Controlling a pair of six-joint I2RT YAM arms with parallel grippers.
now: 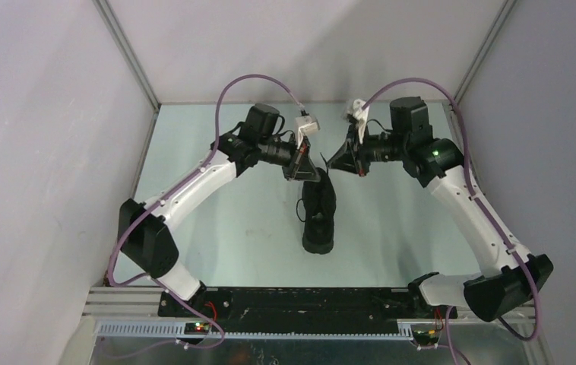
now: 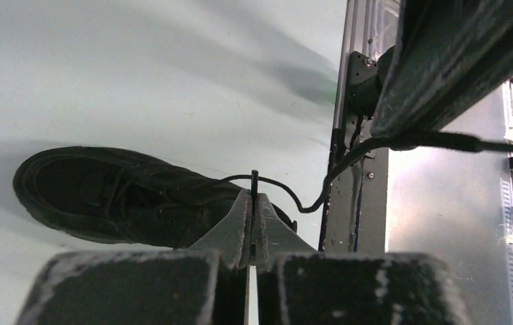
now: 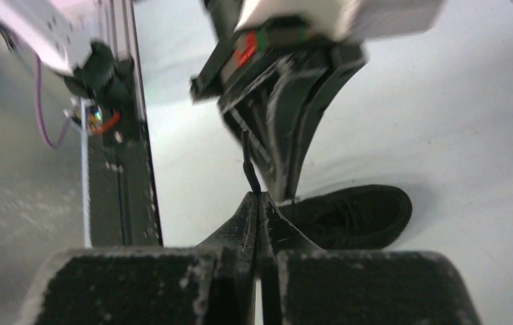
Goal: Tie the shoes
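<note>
The black sneaker (image 1: 319,217) lies on the table's middle, its opening toward the far side. My left gripper (image 1: 309,175) hovers just above its far end, and my right gripper (image 1: 330,161) faces it close by. In the left wrist view the left gripper (image 2: 254,200) is shut on a thin black lace (image 2: 277,183) whose tip sticks up between the fingers; the shoe (image 2: 118,196) lies behind. In the right wrist view the right gripper (image 3: 258,198) is shut on a lace end (image 3: 247,159), with the shoe (image 3: 355,217) and the left gripper (image 3: 287,101) beyond.
The pale green table (image 1: 216,228) is fenced by white walls and metal posts. A black base rail (image 1: 285,304) runs along the near edge; it also shows in the left wrist view (image 2: 352,176) and the right wrist view (image 3: 115,196). Purple cables loop over both arms.
</note>
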